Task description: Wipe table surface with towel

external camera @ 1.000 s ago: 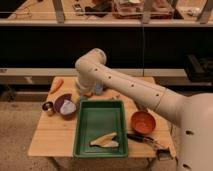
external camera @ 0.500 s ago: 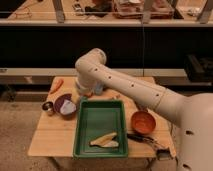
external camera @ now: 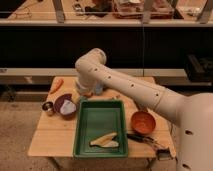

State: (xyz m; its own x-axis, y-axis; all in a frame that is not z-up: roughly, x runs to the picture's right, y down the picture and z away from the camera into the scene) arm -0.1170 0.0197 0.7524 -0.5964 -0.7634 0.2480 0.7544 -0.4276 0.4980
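The arm bends well above the far side of the tabletop (external camera: pixel 52 137), its hand (external camera: pixel 93 91) tucked behind the elbow, just beyond the green tray (external camera: pixel 100 120). Whether it grips anything I cannot tell. A white wad, probably the towel (external camera: pixel 68 106), sits in the purple bowl (external camera: pixel 59 100). Wiping looks not yet begun. Next, the hand must reach that wad and take hold.
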